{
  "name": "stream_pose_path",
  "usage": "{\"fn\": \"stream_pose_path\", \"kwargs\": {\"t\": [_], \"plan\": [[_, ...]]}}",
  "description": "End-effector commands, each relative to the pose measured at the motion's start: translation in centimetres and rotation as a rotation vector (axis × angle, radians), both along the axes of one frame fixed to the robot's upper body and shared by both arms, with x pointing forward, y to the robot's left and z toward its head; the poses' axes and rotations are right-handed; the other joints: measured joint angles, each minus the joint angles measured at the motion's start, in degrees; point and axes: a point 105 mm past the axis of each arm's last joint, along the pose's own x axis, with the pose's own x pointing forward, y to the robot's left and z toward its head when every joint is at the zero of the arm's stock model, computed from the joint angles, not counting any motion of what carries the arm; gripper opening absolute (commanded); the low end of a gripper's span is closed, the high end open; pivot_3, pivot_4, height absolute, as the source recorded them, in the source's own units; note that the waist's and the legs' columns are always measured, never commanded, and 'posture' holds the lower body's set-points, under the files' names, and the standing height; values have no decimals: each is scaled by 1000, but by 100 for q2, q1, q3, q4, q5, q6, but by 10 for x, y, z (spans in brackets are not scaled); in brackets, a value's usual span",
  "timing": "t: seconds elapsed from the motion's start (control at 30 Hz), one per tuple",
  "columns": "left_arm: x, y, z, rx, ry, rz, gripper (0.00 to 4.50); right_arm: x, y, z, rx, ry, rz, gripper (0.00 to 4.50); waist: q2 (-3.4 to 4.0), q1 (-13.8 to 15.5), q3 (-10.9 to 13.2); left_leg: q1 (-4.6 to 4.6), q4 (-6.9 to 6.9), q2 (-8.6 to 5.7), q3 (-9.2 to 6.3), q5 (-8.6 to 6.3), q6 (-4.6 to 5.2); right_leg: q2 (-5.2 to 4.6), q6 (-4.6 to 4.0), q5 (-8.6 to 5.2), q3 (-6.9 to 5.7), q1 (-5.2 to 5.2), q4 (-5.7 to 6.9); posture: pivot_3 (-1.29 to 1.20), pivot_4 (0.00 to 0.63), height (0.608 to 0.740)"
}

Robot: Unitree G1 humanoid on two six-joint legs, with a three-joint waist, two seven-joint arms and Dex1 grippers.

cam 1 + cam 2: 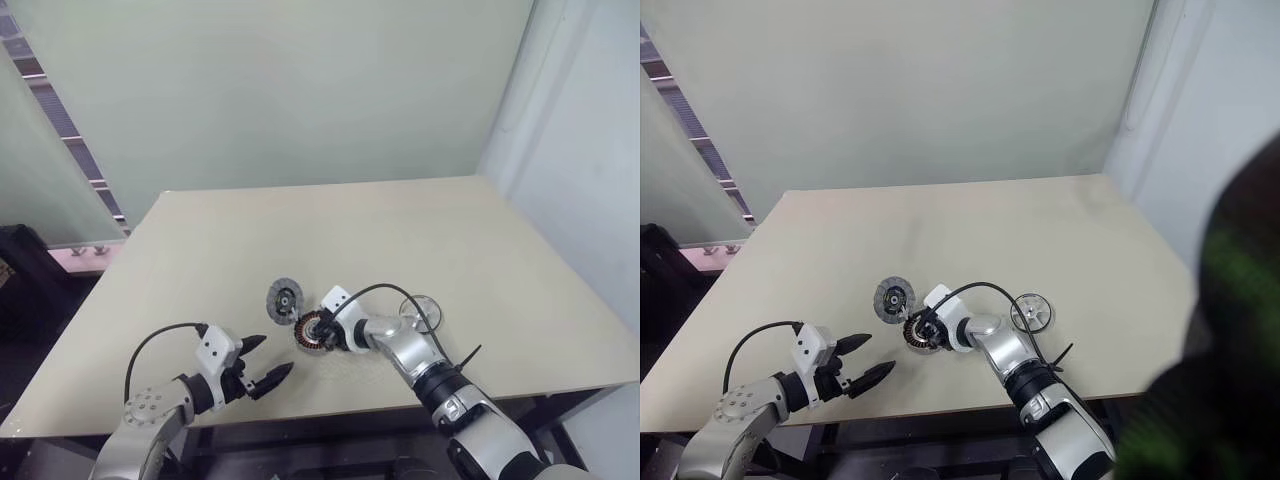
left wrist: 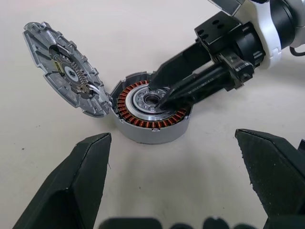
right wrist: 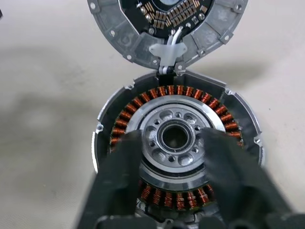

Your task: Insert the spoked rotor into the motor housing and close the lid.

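Motor housing: the motor housing [image 3: 176, 157] sits on the table [image 1: 480, 260] near its front edge, about mid-width, open side up, copper windings ringing a silver hub.
Rotor: the spoked rotor [image 3: 175, 137] looks seated inside the windings, lying level with its bored centre showing.
Lid: the lid [image 2: 64, 67] is swung back and leans tilted against the housing's rim, joined to it by short wires, circuit side showing.
Step in hand: insertion looks done, judging by how flush the rotor lies; letting go of it is what is happening.
Right gripper: the right gripper [image 3: 172, 157] comes in low and slanting down from the robot's right, fingertips on the rotor's face either side of the hub, parted a little and clamping nothing.
Next move: likely draw clear, then tip the lid over without straining the wires.
Left gripper: the left gripper [image 1: 262, 362] hovers near the table's front edge, spread wide and empty, aimed at the housing.
Spare part: a spoked disc [image 1: 419, 311] lies beside the right arm.
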Motion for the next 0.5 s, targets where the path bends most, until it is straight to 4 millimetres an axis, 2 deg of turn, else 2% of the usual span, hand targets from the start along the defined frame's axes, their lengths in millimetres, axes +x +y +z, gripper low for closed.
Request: {"fn": "stream_pose_path", "kwargs": {"t": [0.03, 0.1, 0.13, 0.23, 0.4, 0.43, 0.5], "plan": [[4, 0, 14, -3, -62, -8, 4500, 5, 9, 30, 101, -46, -9, 3088, 0, -1, 0, 0, 0, 0, 0, 0, 0, 0, 0, 0, 0, -1, 0, 0, 0, 740], [4, 0, 14, -3, -61, -9, 4500, 5, 9, 35, 121, -53, -14, 3088, 0, -1, 0, 0, 0, 0, 0, 0, 0, 0, 0, 0, 0, -1, 0, 0, 0, 740], [4, 0, 14, -2, -61, -10, 4500, 5, 10, 37, 125, -59, -15, 2900, 0, -1, 0, 0, -1, 0, 0, 0, 0, 0, 0, 0, 0, -1, 0, 0, 0, 740], [5, -1, 14, -2, -62, -13, 4500, 6, 10, 40, 135, -74, -24, 2097, 0, -1, 0, 0, -1, 1, 0, 0, 0, 0, 0, 0, 0, -1, 0, 0, 0, 740], [6, -2, 15, -1, -65, -17, 4500, 7, 10, 32, 95, -110, -40, 274, 0, -1, 0, 0, -1, 0, 1, 0, 0, 0, 0, 0, 0, -1, 0, 0, 0, 740], [6, -2, 15, -1, -65, -18, 4500, 6, 10, 27, 79, -107, -42, 26, 0, -2, 0, 0, 0, 0, 1, 0, 0, 0, 0, 0, 0, -1, 0, 0, 0, 740], [6, -2, 15, -2, -67, -18, 4500, 4, 8, 13, 41, -92, -43, 26, 0, -1, -1, 0, -1, 1, 1, 0, 0, 0, 0, 0, 0, -1, 0, 0, 0, 740]]}}
